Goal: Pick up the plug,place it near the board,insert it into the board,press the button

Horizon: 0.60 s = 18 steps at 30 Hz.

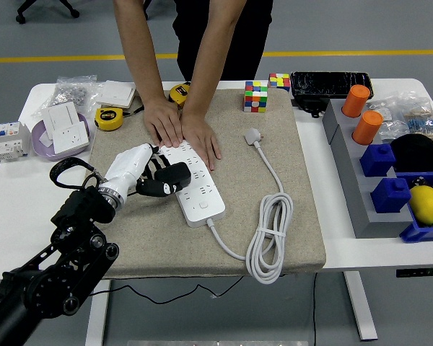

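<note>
While a person's two hands (180, 133) press flat on the far end of the strip (193, 182), the left hand (141, 173) comes in from the lower left with its black fingers (159, 189) curled around the black plug (175, 174). The plug sits at the hand's fingertips, over the strip's left edge about midway along it; whether its pins are already in a socket cannot be told. The strip runs from just beyond the hand, under the person's palms, down to a point nearer the table's edge than the hand and to its right. On that near end is the strip's button (200, 205), just right of and below the fingertips, not touched. All of this lies on a beige mat (123, 238) that spreads under the hand.

The strip's white cord (268, 238) leaves its near end and coils well to the right of the hand, then runs up to a white plug head (253, 135) lying on the mat, right of the person's hands. Beyond the hand, up and left, a yellow tape measure (108, 118) rests on the mat's left edge. Far to the right stands a cube (255, 96).
</note>
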### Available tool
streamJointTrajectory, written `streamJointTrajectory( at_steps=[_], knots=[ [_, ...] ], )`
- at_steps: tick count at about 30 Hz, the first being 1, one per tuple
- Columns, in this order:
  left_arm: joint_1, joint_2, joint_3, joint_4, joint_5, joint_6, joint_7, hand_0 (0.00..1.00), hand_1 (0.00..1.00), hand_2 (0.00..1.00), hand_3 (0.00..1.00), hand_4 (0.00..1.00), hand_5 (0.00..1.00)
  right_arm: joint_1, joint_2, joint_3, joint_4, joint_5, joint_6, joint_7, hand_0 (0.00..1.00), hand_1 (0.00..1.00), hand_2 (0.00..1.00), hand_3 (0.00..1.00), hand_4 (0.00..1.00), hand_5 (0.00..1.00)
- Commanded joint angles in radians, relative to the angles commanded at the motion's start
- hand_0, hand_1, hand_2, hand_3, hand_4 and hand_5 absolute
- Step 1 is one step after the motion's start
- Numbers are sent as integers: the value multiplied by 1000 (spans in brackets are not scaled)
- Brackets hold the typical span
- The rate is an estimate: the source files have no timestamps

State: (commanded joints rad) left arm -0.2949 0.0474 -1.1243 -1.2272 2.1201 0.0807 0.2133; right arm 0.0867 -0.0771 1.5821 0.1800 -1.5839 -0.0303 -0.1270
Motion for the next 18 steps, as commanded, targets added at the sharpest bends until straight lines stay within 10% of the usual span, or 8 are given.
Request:
streamJointTrajectory(
  at_steps=[18],
  knots=[
    [21, 6, -36, 6, -68, -5, -45, 382, 384, 349, 427, 633, 114, 2, -1, 2, 0, 3, -1, 0, 860, 732, 725, 765, 998, 911]
  ],
)
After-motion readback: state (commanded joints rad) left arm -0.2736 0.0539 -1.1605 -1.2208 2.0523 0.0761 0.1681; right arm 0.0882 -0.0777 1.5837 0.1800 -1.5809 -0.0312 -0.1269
